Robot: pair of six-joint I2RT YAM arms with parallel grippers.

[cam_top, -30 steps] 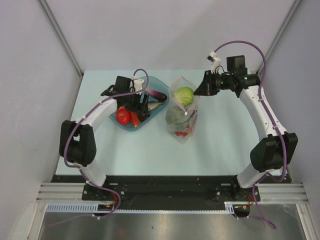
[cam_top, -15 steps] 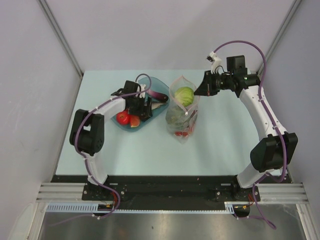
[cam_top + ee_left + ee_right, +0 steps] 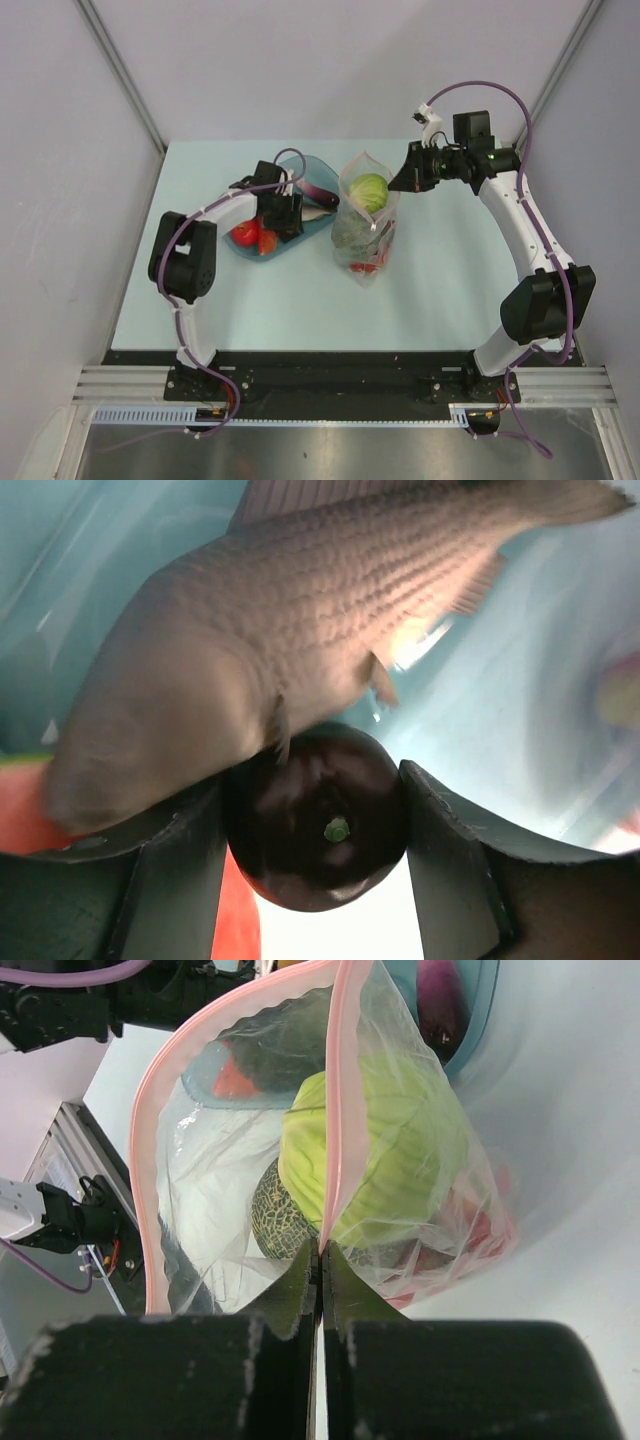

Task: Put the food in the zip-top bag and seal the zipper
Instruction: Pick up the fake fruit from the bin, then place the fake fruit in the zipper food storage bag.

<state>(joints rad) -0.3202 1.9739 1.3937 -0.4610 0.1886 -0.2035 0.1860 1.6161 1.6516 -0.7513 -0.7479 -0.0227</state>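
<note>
- Risk: the grey fish (image 3: 300, 630) lies against the dark round fruit, so a lift may drag it over the rim of the blue tray (image 3: 322, 166). The smooth round fruit could also squirt from a shallow grip.
- Left end effector (image 3: 312, 780): partly closed, jaws pressed on both sides of the dark round fruit, at 9 o'clock from the zip-top bag (image 3: 362, 225).
- Right end effector (image 3: 320, 1260): pinched shut on the bag's pink zipper (image 3: 338, 1090) edge at 2 o'clock, holding the mouth open.

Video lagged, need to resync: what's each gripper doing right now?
Left gripper: shut on the dark round fruit, fingers against both sides.
Right gripper: shut, pinching the zip-top bag at its mouth edge.
</note>
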